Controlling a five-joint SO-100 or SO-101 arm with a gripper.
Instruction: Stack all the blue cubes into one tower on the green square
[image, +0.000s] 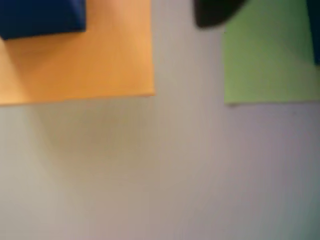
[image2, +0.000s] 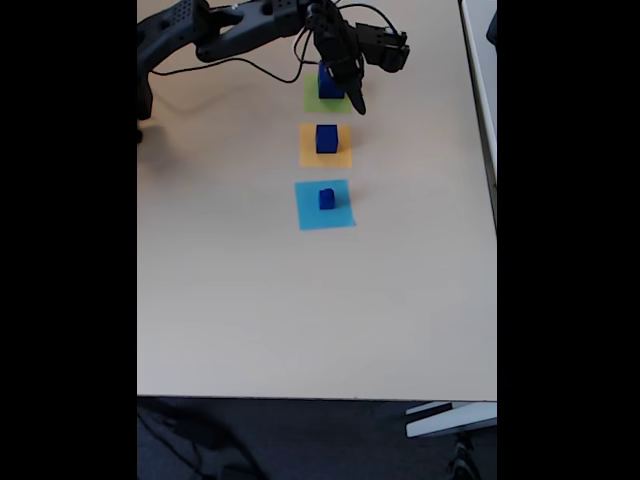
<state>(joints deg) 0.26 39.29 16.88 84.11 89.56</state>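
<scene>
black claw (image2: 352, 98) hangs over the flat light green paper square (image2: 312, 98) where the big dark blue cube (image2: 329, 82) sits, i cannot tell if it is clenched, and two smaller dark blue cubes sit on the orange paper square (image2: 308, 150) and light blue paper square (image2: 312, 212).

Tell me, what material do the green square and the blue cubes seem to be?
The green square looks like thin matte paper: flat, with crisp edges. The blue cubes look solid and opaque with a dull finish, maybe foam, wood or plastic; the pictures are too blurred to tell.
</scene>
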